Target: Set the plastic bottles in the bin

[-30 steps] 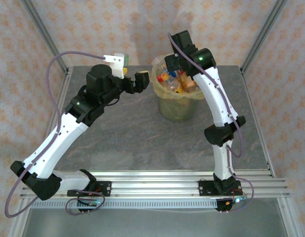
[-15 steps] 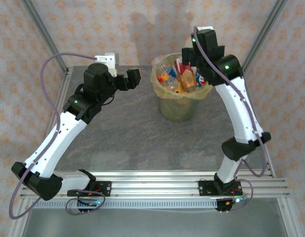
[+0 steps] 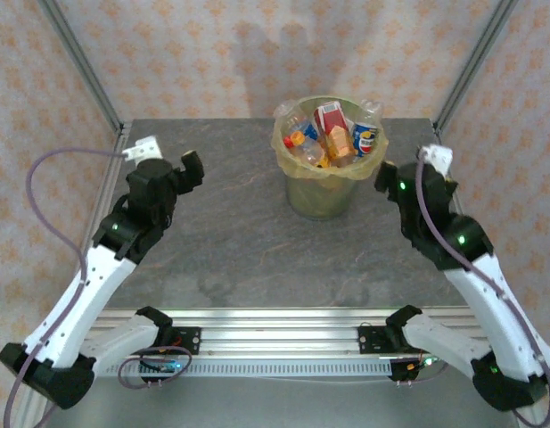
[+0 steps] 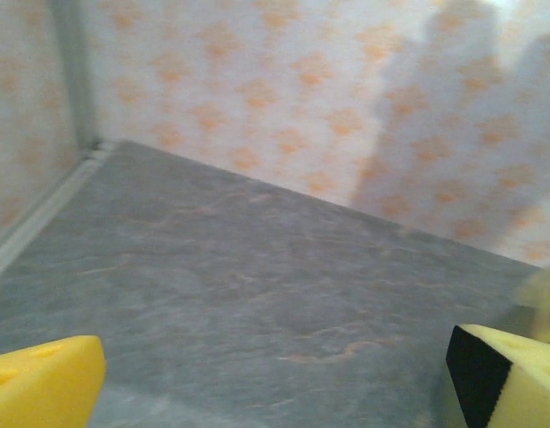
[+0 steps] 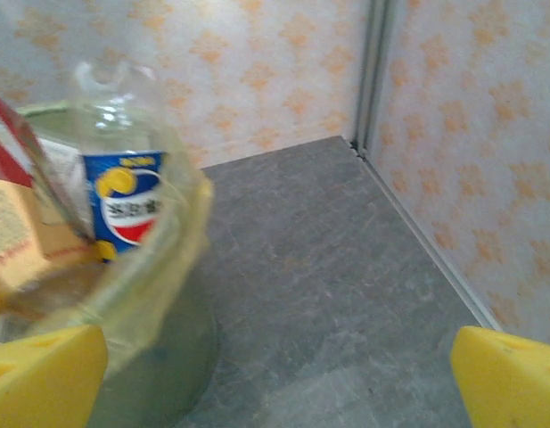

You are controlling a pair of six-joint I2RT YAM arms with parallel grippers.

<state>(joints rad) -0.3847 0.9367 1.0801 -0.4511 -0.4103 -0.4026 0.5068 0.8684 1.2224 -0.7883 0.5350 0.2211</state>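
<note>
The small clear plastic bottles with coloured labels (image 3: 332,134) sit heaped in the round pale yellow-green bag-lined bin (image 3: 321,203), light, thin-walled, slick and probably easily crushed, best pinched across the waist, while the left gripper (image 3: 190,169) and right gripper (image 3: 386,176) both gape wide, holding nothing.

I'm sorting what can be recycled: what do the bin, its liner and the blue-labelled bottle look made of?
The bin looks like pale yellow-green moulded plastic, with a smooth, even wall. Its liner seems thin translucent plastic film: it crinkles and folds over the rim. The blue-labelled bottle is probably clear glossy plastic; the wallpaper shows through its top.
</note>
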